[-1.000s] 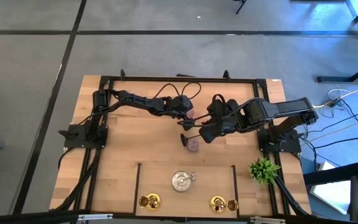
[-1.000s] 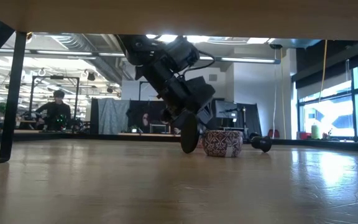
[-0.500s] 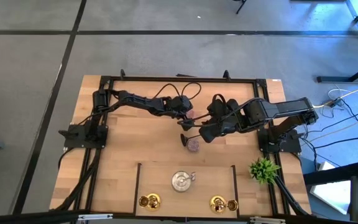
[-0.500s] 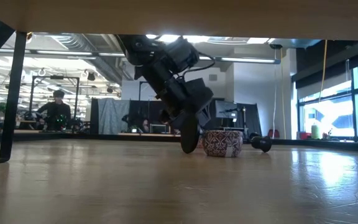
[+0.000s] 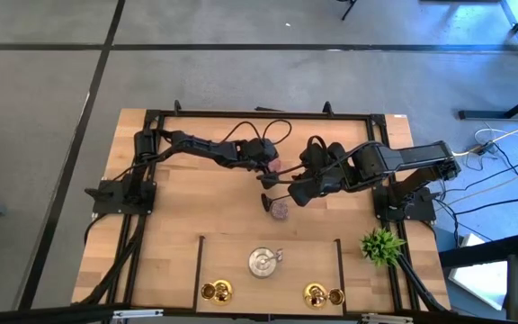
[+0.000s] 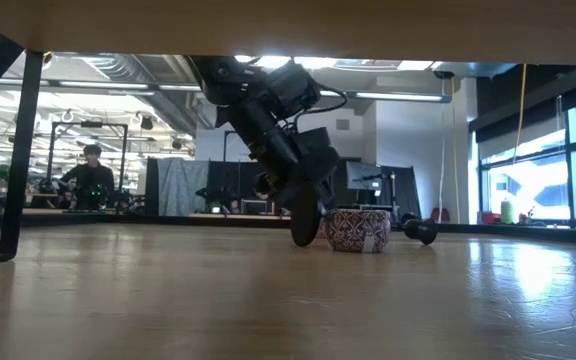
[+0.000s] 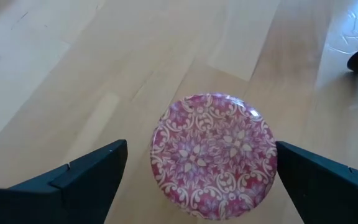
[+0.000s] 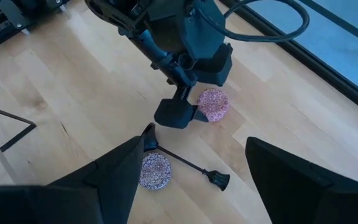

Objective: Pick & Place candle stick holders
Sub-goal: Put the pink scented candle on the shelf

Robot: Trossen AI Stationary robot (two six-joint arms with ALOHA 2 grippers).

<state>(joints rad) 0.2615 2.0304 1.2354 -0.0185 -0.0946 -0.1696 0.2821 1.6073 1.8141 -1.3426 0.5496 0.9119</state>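
Left end effector (image 7: 197,171) wide open around upright pink holder (image 7: 214,155), black stemmed holder (image 8: 188,164) lying flat

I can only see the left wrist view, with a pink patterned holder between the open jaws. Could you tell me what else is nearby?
Observer: A second pink holder sits apart from the pink patterned holder under the left gripper, on the side toward the silver holder.
Operator: Thank you. What is the dark shape at the edge of my picture?
Observer: Most likely the black holder, whose thin stem lies flat on the table beside that second pink holder.
Operator: And where is the other arm?
Observer: The right gripper hangs above those holders, jaws open and empty.
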